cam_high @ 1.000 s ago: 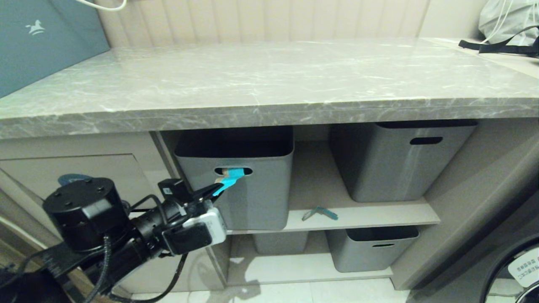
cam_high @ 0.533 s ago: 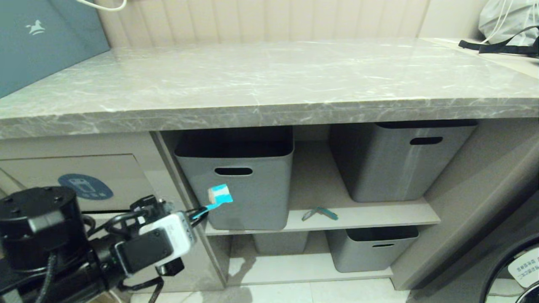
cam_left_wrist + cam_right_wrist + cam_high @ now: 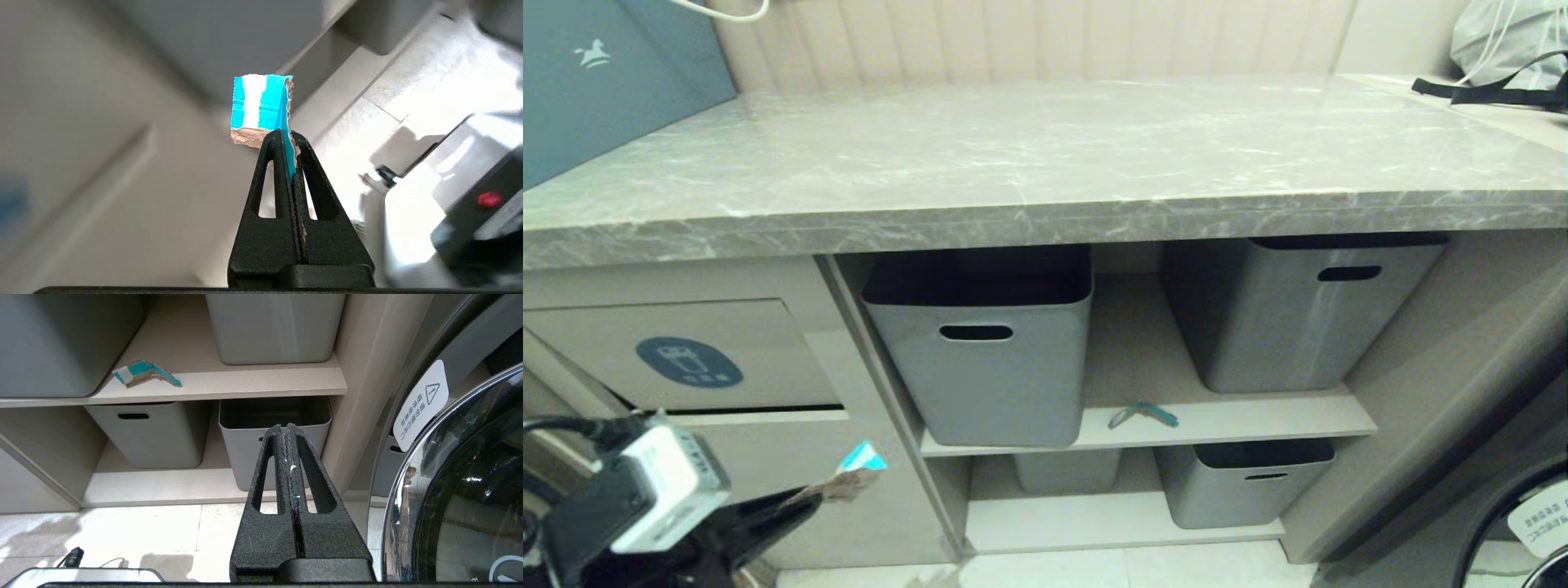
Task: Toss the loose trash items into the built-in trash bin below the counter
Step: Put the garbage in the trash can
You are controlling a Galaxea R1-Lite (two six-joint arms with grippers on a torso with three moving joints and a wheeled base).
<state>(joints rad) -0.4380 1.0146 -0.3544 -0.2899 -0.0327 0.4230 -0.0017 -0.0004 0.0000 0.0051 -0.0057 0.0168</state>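
The turquoise-and-tan wrapper strip (image 3: 261, 108) is pinched between the closed fingers of the left gripper (image 3: 805, 496), its torn free end sticking out past the fingertips. Above and to the left of that gripper is the built-in trash bin (image 3: 735, 355), a beige flap with a blue oval sticker (image 3: 689, 362) and a dark slot along its lower edge. Well off to the gripper's right, the thinner teal-and-grey strip (image 3: 145, 373) lies on the shelf (image 3: 1258, 420) between grey tubs (image 3: 988, 359). The right gripper (image 3: 289, 430) is closed and empty.
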